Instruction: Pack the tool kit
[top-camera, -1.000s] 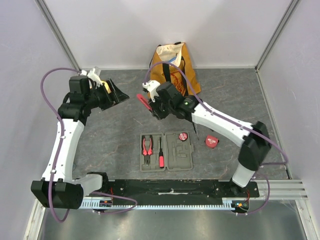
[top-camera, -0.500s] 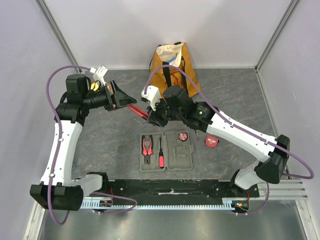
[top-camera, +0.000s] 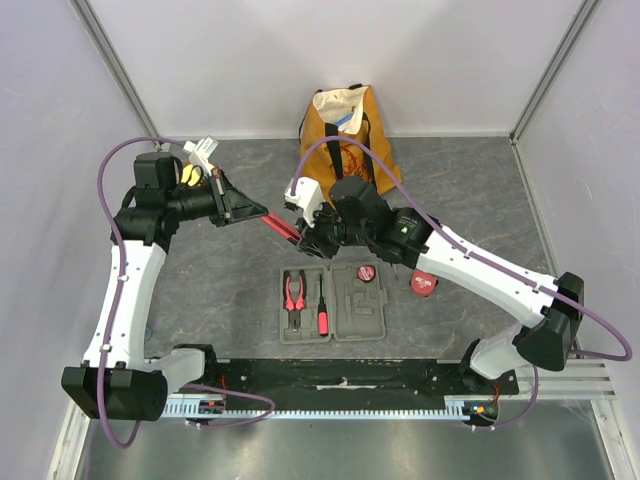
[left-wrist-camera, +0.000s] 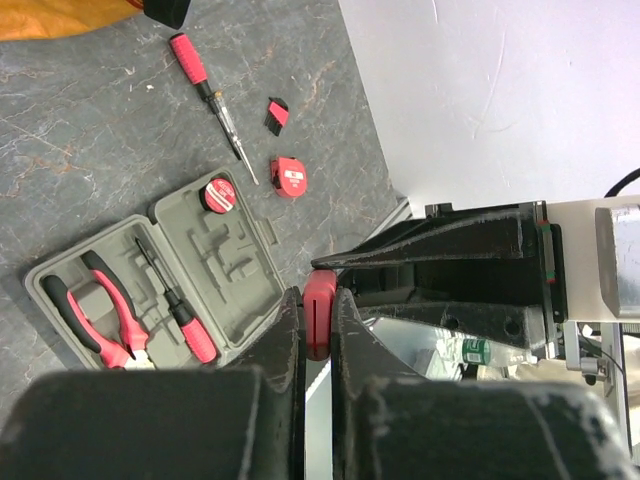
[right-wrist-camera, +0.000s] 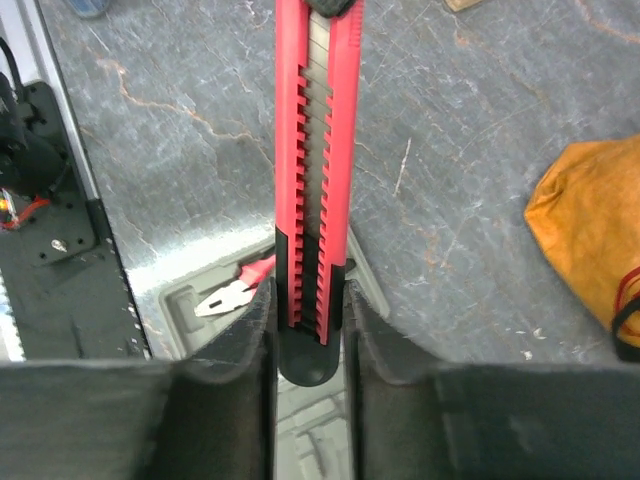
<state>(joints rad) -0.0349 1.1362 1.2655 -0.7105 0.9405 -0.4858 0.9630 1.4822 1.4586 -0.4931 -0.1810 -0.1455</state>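
The tool kit's grey case (top-camera: 350, 318) lies open on the table, with red pliers (top-camera: 293, 293), a red-handled screwdriver (top-camera: 322, 318) and a round red tool (top-camera: 367, 272) in its slots. A red-and-black knife (top-camera: 277, 224) hangs in the air above the case's far left corner, held at both ends. My left gripper (top-camera: 255, 212) is shut on its far tip, the red end (left-wrist-camera: 320, 310) pinched between the fingers. My right gripper (top-camera: 300, 236) is shut on its black butt end, and the knife (right-wrist-camera: 315, 170) runs straight out from between the right gripper's (right-wrist-camera: 310, 320) fingers.
A mustard-yellow tote bag (top-camera: 350, 125) lies at the back centre. A red tape measure (top-camera: 422, 283) sits right of the case. In the left wrist view a loose screwdriver (left-wrist-camera: 205, 90) and a small red-and-black piece (left-wrist-camera: 277, 114) lie on the table beyond the case (left-wrist-camera: 215, 250).
The left gripper has moved in from the left and shut on the knife's free end. The right arm carried the knife leftward and higher, then stayed nearly still.
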